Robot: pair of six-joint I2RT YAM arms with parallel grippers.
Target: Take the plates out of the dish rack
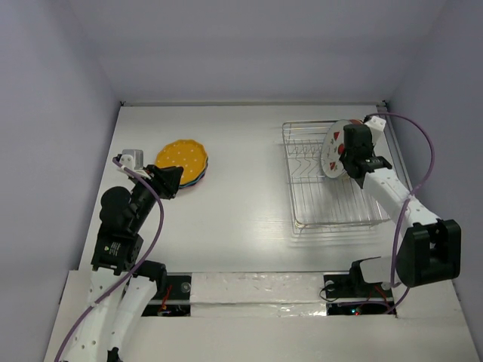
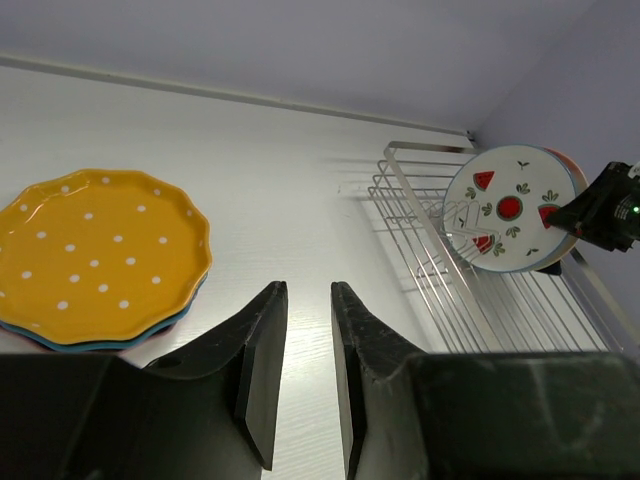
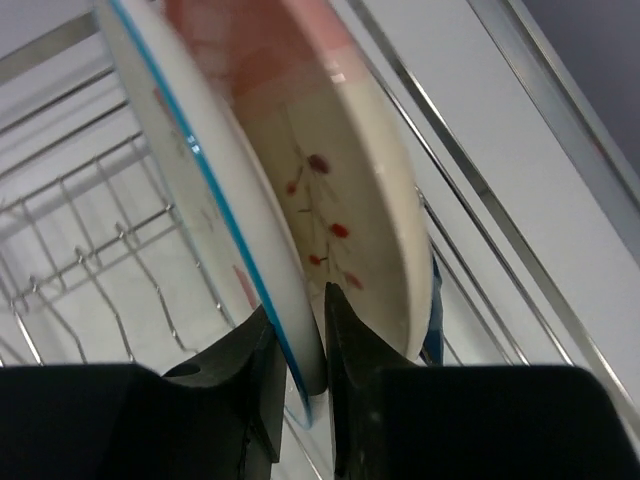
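White surface (image 1: 241, 204), pale lilac walls. At the far end of the rack (image 1: 332, 215), on the right side, the white plate (image 1: 332, 154) stands on edge, its face with red fruit prints turned left. Just behind it leans a cream plate (image 3: 350, 180), pink toward the rim. The right fingers (image 3: 255, 360) straddle the white plate's lower rim, one on each face, clamped on it. The right arm (image 1: 392, 192) rises from its base at the near edge and stretches away along the rack's right side, wrist bent left toward the plate.

Well apart on the left, an orange plate (image 1: 183, 156) with white dots tops a low stack. The left fingers (image 2: 262, 350) hang just beside the stack's near edge, slightly apart, holding nothing. The left arm (image 1: 121, 219) is folded, forearm pointing up-right.
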